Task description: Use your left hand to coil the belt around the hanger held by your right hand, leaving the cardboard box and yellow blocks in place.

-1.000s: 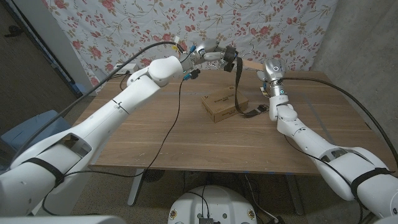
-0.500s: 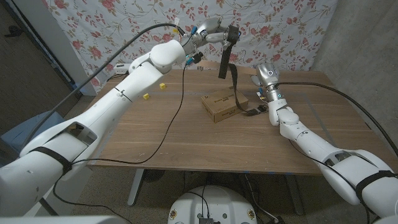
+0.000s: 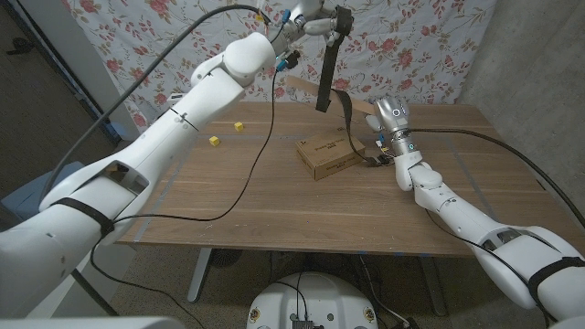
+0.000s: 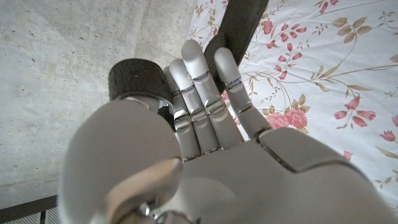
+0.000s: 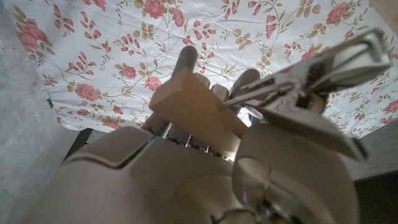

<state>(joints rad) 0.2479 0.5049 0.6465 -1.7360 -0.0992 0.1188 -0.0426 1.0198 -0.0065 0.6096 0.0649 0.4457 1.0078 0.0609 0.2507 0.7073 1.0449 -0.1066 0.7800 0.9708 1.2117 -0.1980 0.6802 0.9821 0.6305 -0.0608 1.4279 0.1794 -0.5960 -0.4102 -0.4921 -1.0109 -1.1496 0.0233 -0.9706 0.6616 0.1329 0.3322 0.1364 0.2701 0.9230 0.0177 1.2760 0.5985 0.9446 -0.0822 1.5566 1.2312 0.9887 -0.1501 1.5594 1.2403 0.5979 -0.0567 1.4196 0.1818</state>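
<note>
High above the table's far side, my left hand [image 3: 313, 20] grips the black belt [image 3: 326, 78] near its top. In the left wrist view its fingers [image 4: 202, 93] press a rolled part of the belt [image 4: 140, 81]. From there the strap hangs straight down, then loops back toward my right hand [image 3: 390, 123]. That hand stands just right of the cardboard box [image 3: 327, 155] and holds the wooden hanger [image 5: 193, 102], and the belt's metal buckle [image 5: 311, 74] sticks out beside it. The belt's lower end [image 3: 367, 157] lies by the box under my right hand.
Two yellow blocks [image 3: 214, 140] [image 3: 239, 127] sit on the table's far left part. A flowered cloth [image 3: 430, 37] hangs behind the table. A black cable [image 3: 247, 183] droops from my left arm across the tabletop.
My left hand has risen higher, pulling the belt up into a long hanging strap. My right hand with the hanger has sunk slightly toward the box.
</note>
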